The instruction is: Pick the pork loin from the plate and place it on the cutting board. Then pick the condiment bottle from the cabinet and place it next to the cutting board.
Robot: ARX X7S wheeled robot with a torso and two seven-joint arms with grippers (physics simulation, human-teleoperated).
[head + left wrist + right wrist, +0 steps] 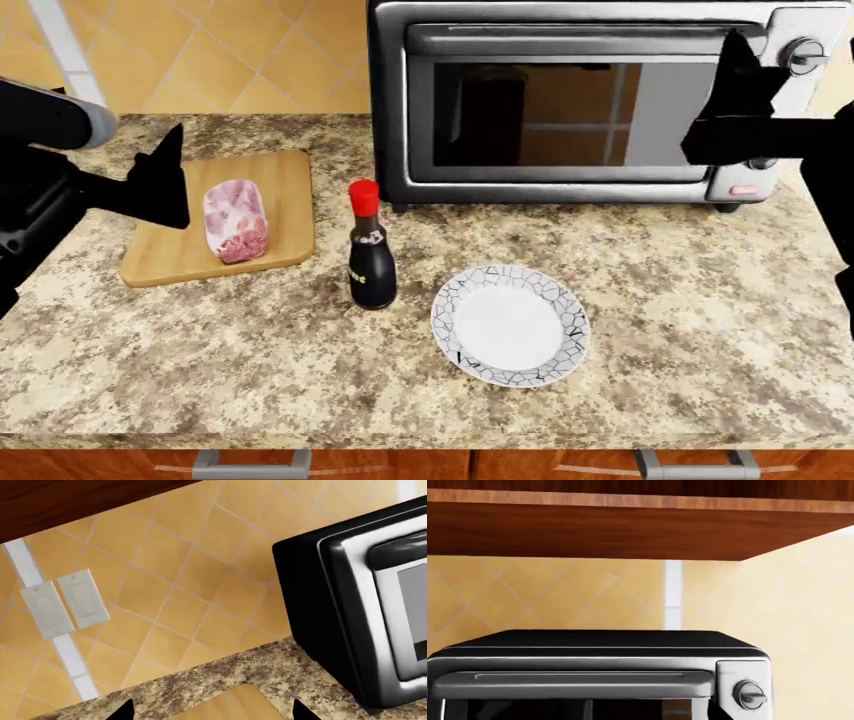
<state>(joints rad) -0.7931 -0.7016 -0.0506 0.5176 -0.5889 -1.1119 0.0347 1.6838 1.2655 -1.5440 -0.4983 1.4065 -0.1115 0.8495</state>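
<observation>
- Even, bright, diffuse illumination is rendered in all three views; no distinct light source is seen.
- Soft shadows are cast beneath the toaster oven (594, 100) and beside the condiment bottle (370, 250).
- Faint reflections are shown in the oven's glass door.
- Slight softness is noted throughout; edge distortion is not observed.
</observation>
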